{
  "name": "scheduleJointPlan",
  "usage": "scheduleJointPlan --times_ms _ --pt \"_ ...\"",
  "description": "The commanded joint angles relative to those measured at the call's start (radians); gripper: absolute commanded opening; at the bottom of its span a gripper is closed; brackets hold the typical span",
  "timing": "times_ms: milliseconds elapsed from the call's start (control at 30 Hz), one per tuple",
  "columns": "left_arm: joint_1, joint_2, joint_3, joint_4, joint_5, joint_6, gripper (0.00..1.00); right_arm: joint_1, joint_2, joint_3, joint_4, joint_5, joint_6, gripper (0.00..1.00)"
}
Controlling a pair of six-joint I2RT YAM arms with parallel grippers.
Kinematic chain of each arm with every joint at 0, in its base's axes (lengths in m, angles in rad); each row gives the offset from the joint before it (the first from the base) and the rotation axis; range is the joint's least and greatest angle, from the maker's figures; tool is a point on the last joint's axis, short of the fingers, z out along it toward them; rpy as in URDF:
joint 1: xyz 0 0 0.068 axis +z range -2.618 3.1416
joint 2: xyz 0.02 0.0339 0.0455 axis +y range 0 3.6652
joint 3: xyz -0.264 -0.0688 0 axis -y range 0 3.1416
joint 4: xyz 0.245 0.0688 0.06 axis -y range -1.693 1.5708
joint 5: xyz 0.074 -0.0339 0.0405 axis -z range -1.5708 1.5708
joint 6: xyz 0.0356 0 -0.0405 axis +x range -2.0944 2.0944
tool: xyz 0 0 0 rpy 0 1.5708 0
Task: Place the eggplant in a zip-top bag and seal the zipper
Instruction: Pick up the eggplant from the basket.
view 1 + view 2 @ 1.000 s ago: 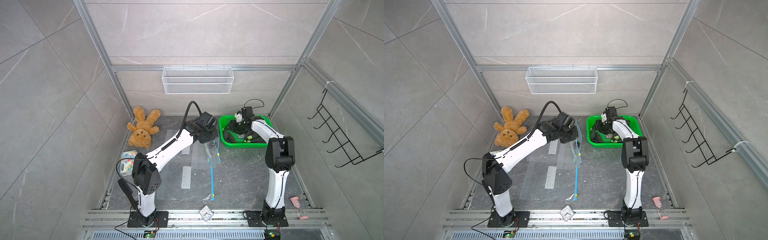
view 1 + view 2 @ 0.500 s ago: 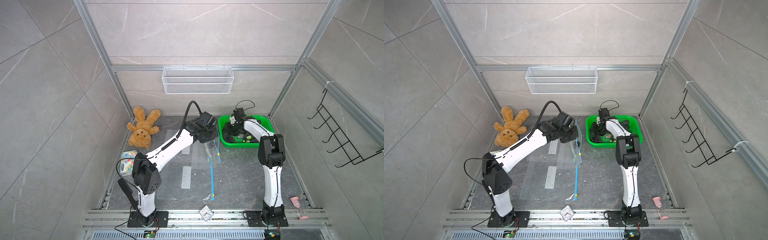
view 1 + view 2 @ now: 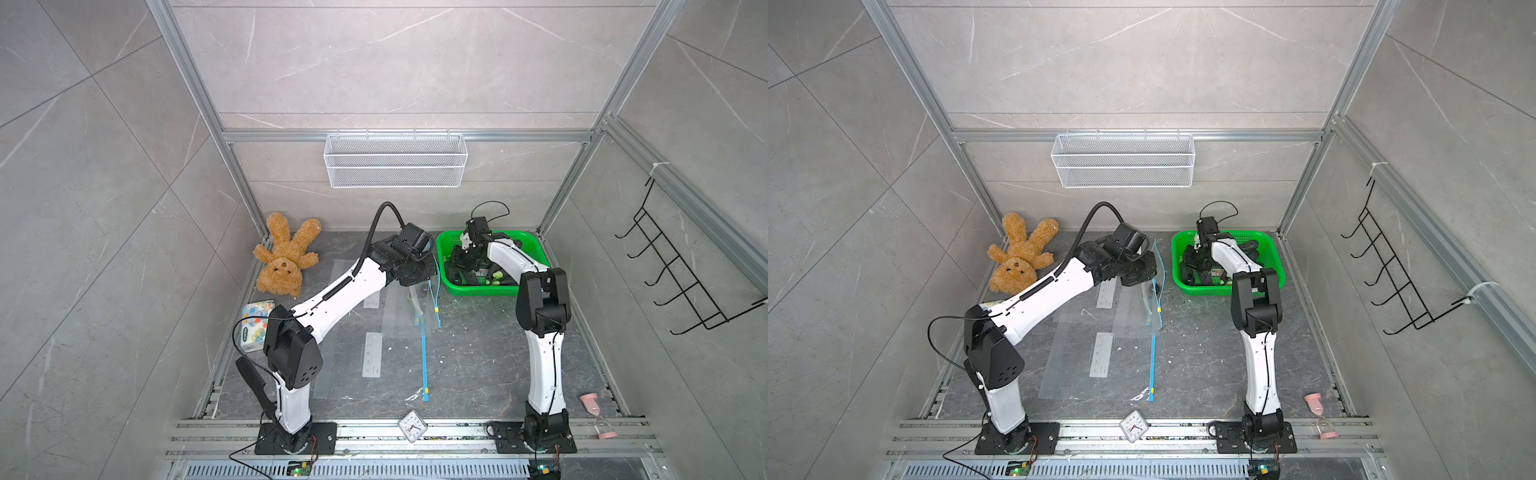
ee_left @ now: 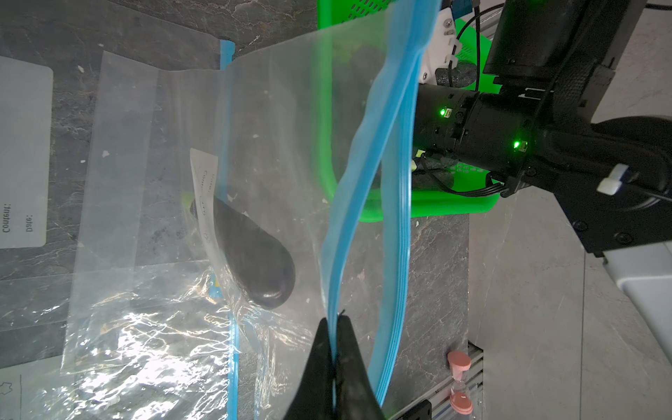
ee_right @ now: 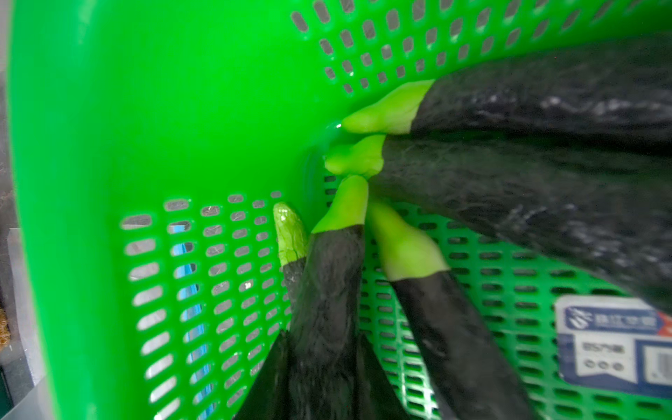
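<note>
My left gripper point(image 4: 334, 320) is shut on the blue zipper edge point(image 4: 363, 182) of a clear zip-top bag point(image 4: 276, 127) and holds it up off the floor, mouth agape; both top views show this bag point(image 3: 419, 299) point(image 3: 1142, 303) hanging below the gripper point(image 3: 424, 276). A dark eggplant point(image 4: 254, 262) appears to lie inside the bag. My right gripper point(image 5: 320, 338) is down in the green basket point(image 5: 145, 109) point(image 3: 536, 249), jaws pressed on both sides of another eggplant point(image 5: 327, 283) with a green stem.
Several more eggplants point(image 5: 545, 182) and a labelled packet point(image 5: 614, 338) fill the basket. Spare flat bags point(image 3: 370, 353) lie on the floor. A teddy bear point(image 3: 286, 262), tissue pack point(image 3: 257, 320), clock point(image 3: 412, 426), hourglass point(image 3: 598, 415) and wall wire basket point(image 3: 395, 166) surround the workspace.
The right arm has swung toward the basket's left side and its jaws have closed in on an eggplant. The left arm and the held bag have stayed put.
</note>
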Motion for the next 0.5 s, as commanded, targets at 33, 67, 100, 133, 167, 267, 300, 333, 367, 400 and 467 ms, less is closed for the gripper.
scheduleJointPlan --times_ms 33,67,100,133,167,267,300,333,367,400,467 --pt "0.006 -0.014 0.015 0.017 0.023 0.035 0.0 0.005 -0.141 -0.031 -0.021 0.029 -0.029 0.13" --pt "0.006 -0.016 0.012 0.017 0.024 0.035 0.0 0.004 -0.167 -0.048 -0.011 0.032 -0.031 0.13" --pt "0.007 -0.018 0.01 0.017 0.024 0.036 0.0 0.001 -0.189 -0.062 -0.004 0.033 -0.033 0.12" --pt "0.007 -0.019 0.007 0.018 0.025 0.035 0.0 0.002 -0.218 -0.079 0.0 0.034 -0.035 0.12" --pt "0.007 -0.021 0.003 0.021 0.026 0.036 0.0 0.003 -0.25 -0.1 0.007 0.035 -0.038 0.12" --pt "0.006 -0.025 -0.005 0.027 0.031 0.036 0.0 0.003 -0.359 -0.176 0.036 0.039 -0.046 0.11" --pt "0.007 -0.024 -0.005 0.027 0.034 0.035 0.0 0.003 -0.397 -0.202 0.043 0.036 -0.047 0.11" --pt "0.007 -0.025 -0.004 0.028 0.035 0.036 0.0 0.002 -0.448 -0.238 0.06 0.029 -0.05 0.1" --pt "0.008 -0.025 -0.003 0.029 0.037 0.035 0.0 0.002 -0.507 -0.285 0.09 0.02 -0.045 0.1" --pt "0.008 -0.027 -0.002 0.029 0.037 0.036 0.0 0.005 -0.553 -0.321 0.116 0.011 -0.034 0.1" --pt "0.01 -0.026 0.001 0.027 0.035 0.036 0.0 0.01 -0.647 -0.389 0.158 -0.013 -0.015 0.09"
